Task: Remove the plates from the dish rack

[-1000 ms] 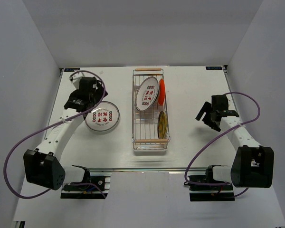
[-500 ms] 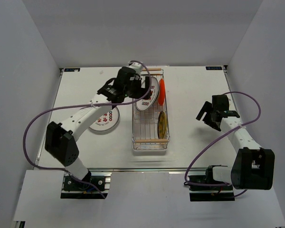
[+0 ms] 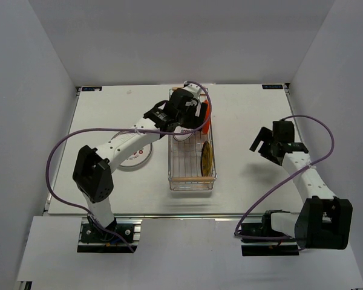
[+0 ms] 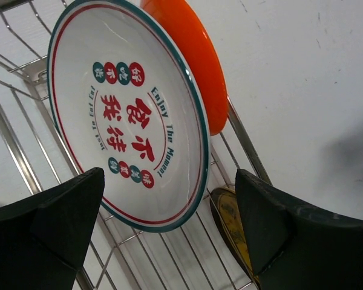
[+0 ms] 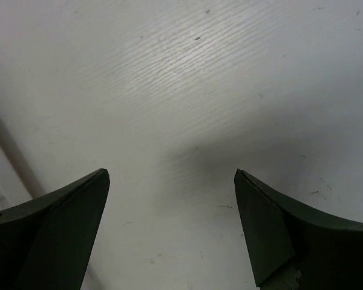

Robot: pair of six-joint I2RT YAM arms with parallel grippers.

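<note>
Open-jawed left gripper was aimed at the lettered plate just ahead.
Its rim would likely need to be straddled, then clamped.

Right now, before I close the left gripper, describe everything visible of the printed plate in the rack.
The printed plate is round, glossy white, with a teal rim, a thin red ring, red characters and "Enjoy The Moment" on its face. It stands tilted on edge on the dish rack wires, the orange plate close behind it. The open left gripper faces it, not touching.
</note>
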